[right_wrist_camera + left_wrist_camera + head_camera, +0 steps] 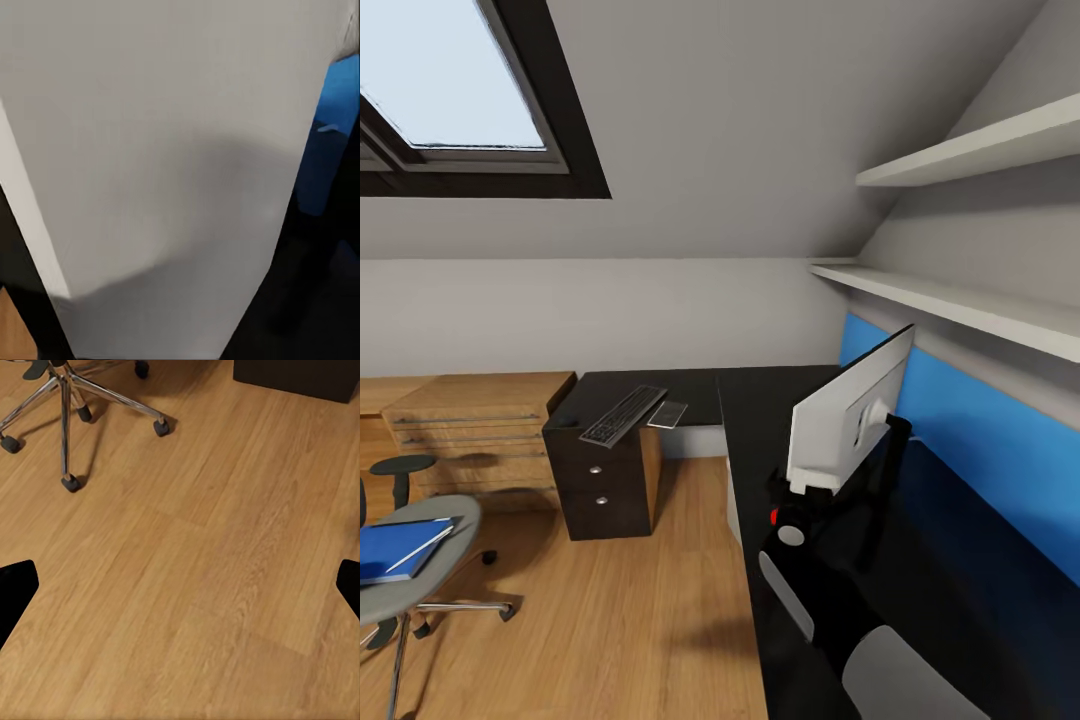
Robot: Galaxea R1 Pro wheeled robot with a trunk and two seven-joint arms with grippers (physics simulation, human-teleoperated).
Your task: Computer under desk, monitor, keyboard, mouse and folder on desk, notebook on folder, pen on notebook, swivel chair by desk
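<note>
Two shelves [960,150] run along the wall at your right, above a blue panel [980,440] that backs the black L-shaped worktop [760,400]. Your right arm [810,590] reaches over this worktop, and its tool is up against the white back of the monitor [850,415], which tilts above the surface; from the head view you cannot tell whether the fingers are closed on it or how far they are spread. The right wrist view looks straight onto that pale monitor back [172,165] at close range, with blue showing past one edge.

On the far wing of the worktop, the keyboard [622,415] lies at an angle near the front edge, above the dark drawer unit [600,480]. Just beside it lies a small grey flat item [668,413]; you cannot tell what it is.

At your left, the swivel chair [420,560] stands on the wooden floor [610,620], well apart from the worktop. A blue folder [395,550] rests on its seat, with a thin pale object lying across it, too small to name. A wooden dresser [480,420] stands against the wall behind.

Your left tool [180,592] points down at the bare floor, its two dark fingertips [15,589] spread wide apart with nothing between them. The chair's chrome base and castors [71,431] show nearby.
</note>
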